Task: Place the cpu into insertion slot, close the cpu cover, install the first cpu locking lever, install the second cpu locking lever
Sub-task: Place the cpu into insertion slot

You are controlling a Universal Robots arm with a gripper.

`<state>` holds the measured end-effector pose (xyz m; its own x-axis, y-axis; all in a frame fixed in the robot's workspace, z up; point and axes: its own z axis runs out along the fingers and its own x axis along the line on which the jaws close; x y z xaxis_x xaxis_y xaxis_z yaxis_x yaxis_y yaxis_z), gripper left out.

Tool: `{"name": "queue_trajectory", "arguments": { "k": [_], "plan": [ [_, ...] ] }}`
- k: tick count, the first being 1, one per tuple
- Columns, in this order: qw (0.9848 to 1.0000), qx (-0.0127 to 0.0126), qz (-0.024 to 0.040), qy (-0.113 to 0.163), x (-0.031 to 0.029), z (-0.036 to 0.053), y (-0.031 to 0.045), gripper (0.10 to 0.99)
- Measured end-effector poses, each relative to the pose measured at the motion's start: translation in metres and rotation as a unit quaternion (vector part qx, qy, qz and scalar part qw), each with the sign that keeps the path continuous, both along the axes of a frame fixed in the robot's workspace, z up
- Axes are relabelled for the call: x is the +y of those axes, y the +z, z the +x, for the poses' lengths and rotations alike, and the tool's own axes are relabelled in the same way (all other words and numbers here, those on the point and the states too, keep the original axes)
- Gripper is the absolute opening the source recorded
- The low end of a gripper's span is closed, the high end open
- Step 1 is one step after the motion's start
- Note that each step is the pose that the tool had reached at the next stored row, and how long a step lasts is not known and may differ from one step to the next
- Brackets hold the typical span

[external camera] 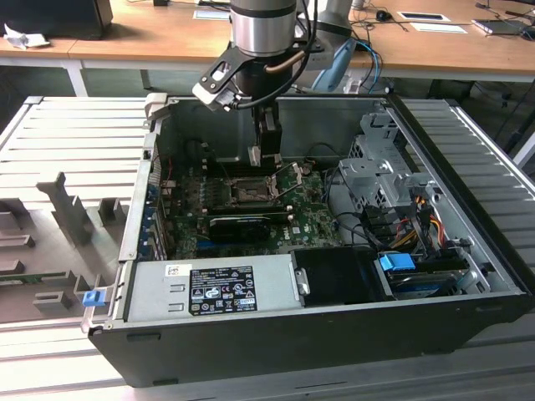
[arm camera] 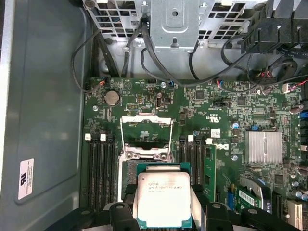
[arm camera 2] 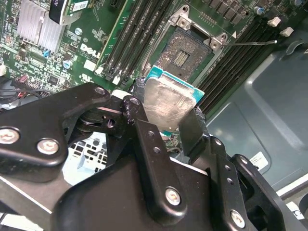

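Here, stage: the first step was under way, by my reading; nothing was seated yet.
Gripper: the gripper (arm camera 2: 167,122) pinched the cpu (arm camera: 162,195) by two opposite edges, its pale face showing in both wrist views.
Cpu position: held in the air over the green board (arm camera: 226,110), close to the insertion slot (arm camera 2: 184,52) but apart from it.
Insertion slot: bare, its contact field uncovered.
Cpu cover: the cpu cover (arm camera: 147,117) was swung open, clear of the socket.
Levers: one locking lever (arm camera 2: 255,43) stuck out free beside the socket and looked unlatched.
Left to do: seating the chip, closing the cover, fastening both levers.
Setting: the arm reached down into an open computer case (external camera: 318,334).
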<state>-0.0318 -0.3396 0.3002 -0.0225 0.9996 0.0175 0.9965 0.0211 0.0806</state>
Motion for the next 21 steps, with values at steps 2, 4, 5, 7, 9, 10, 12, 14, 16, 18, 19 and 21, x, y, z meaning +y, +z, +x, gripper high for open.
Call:
{"name": "queue_trajectory", "arguments": {
  "k": [2,4,5,7,9,10,12,14,16,18,19,21],
  "plan": [
    [1.0000,0.0000,0.0000,0.000,0.0000,0.0000,-0.0009,0.529],
    [1.0000,0.0000,0.0000,0.000,0.0000,0.0000,-0.0014,0.529],
    [1.0000,0.0000,0.0000,0.000,0.0000,0.0000,-0.0018,0.529],
    [1.0000,0.0000,0.0001,0.000,0.0000,0.0000,-0.0023,0.529],
    [1.0000,0.0000,0.0001,0.000,0.0000,0.0000,-0.0030,0.529],
    [1.0000,0.0000,0.0001,0.000,0.0000,0.0000,-0.0033,0.529],
    [1.0000,0.0000,0.0001,0.000,0.0000,0.0000,-0.0040,0.529],
    [1.0000,0.0000,0.0001,0.000,0.0000,0.0000,-0.0053,0.529],
    [1.0000,0.0000,0.0001,0.000,0.0000,0.0000,-0.0071,0.529],
    [1.0000,0.0000,0.0000,0.000,0.0000,0.0000,-0.0082,0.529],
    [1.0000,0.0000,0.0000,0.000,0.0000,0.0000,-0.0086,0.529],
    [1.0000,0.0000,0.0000,0.000,0.0000,0.0000,-0.0090,0.529]
  ]
}}
